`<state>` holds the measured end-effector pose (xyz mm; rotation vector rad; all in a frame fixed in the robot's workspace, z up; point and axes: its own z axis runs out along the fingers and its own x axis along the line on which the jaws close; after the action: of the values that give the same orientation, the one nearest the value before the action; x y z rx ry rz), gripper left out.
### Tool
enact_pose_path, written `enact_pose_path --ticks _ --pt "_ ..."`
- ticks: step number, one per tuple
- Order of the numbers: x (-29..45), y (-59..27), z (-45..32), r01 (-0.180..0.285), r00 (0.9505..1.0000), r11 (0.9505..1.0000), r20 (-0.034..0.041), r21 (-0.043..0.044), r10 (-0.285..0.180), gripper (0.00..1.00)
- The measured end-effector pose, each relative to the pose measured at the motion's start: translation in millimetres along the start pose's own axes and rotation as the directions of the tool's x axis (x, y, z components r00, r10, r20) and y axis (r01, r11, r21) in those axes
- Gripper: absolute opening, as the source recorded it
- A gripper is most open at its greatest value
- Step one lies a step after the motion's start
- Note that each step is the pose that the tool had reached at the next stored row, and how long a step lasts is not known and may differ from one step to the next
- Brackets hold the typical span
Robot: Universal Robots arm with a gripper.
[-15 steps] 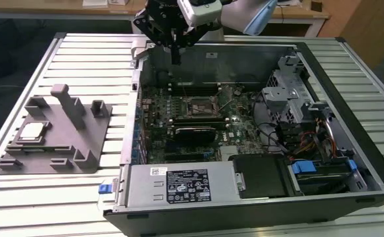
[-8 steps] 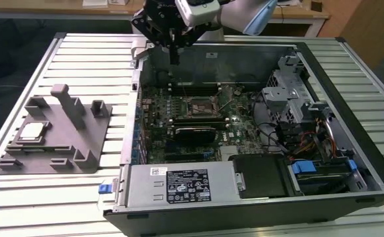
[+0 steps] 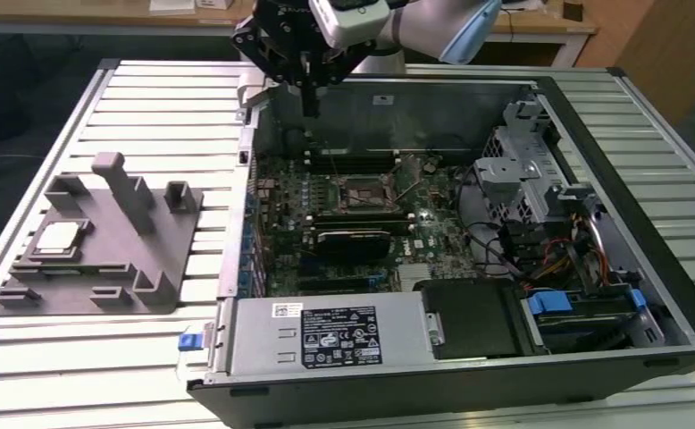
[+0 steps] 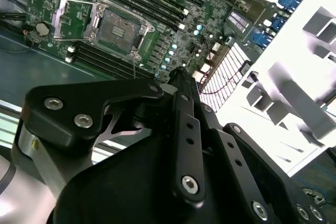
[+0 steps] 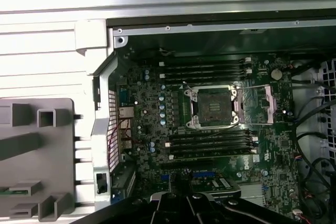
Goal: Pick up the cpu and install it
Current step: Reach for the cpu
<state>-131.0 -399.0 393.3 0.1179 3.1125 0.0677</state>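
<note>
The exterior view looks down at a slant from well away from the socket [image 3: 357, 192] and takes in the whole open case [image 3: 633, 134]. The first wrist view faces almost straight down on the socket, from nearer. The second wrist view looks at it obliquely, over the gripper [image 4: 178, 74]. All three views share the socket and the board around it.

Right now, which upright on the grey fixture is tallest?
The long central post, just to the exterior view's right of the cpu. It rises well above the stubby blocks either side of it.
</note>
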Motion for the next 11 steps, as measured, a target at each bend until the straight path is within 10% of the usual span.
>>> enact_pose_path --ticks 11 --pt "12.0 -0.9 -0.4 0.0 1.0 1.0 0.0 0.0001 0.0 0.11"
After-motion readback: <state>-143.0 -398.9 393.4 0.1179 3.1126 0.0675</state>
